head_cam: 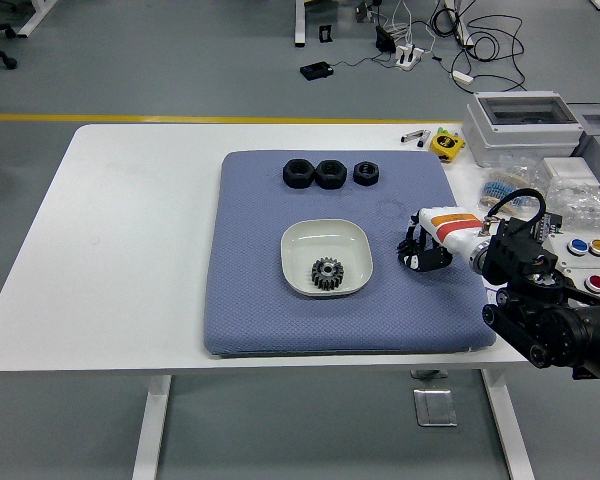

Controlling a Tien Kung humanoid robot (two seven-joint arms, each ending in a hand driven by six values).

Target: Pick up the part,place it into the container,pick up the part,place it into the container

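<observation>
A mat lies on the table, a bit right of the middle. In the middle of the mat sits a bowl with a gear in it, and behind the bowl, near the far edge of the mat, three nuts lie in a row, the two on the left touching and the third just beside them. The right hand is over the mat to the right of the bowl, and boxes and small things stand on the table's right end behind the arm.

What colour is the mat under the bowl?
The mat is blue-grey, seen in the head view.
</observation>
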